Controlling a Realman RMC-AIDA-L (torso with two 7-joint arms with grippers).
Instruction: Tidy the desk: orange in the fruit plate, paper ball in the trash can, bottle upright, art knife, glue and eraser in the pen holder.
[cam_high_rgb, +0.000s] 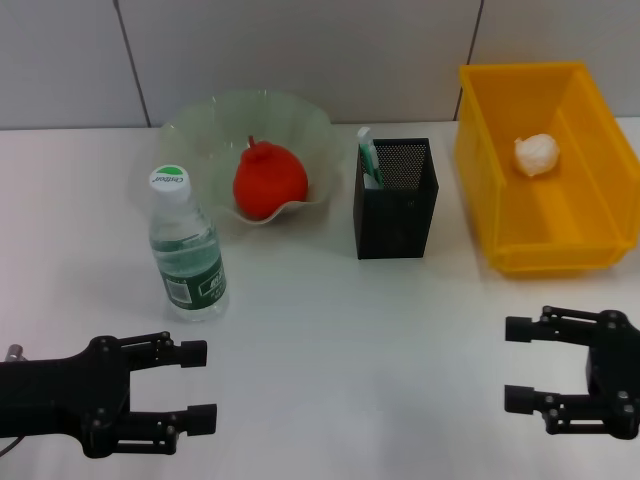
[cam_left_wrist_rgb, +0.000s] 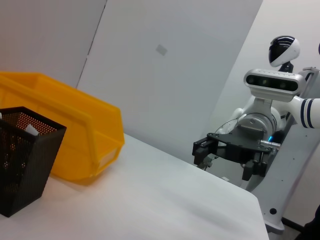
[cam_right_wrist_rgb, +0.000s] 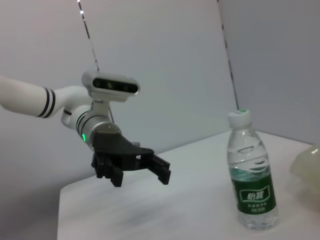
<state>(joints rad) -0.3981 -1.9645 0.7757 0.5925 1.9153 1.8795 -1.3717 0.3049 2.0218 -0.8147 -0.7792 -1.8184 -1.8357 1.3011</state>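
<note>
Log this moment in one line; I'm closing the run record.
orange: in plate | paper ball: in bin | bottle: upright | left gripper: open, empty | right gripper: open, empty

Contents of black mesh pen holder (cam_high_rgb: 395, 200) largely hidden by walls; yellow plastic bin (cam_high_rgb: 545, 165) cropped at 3 o'clock.

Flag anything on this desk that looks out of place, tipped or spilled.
Nothing stands out. The bottle stands upright, the orange sits in the fruit plate, the paper ball lies in the yellow bin, and the pen holder is upright. Both grippers are open over the near table edge.
</note>
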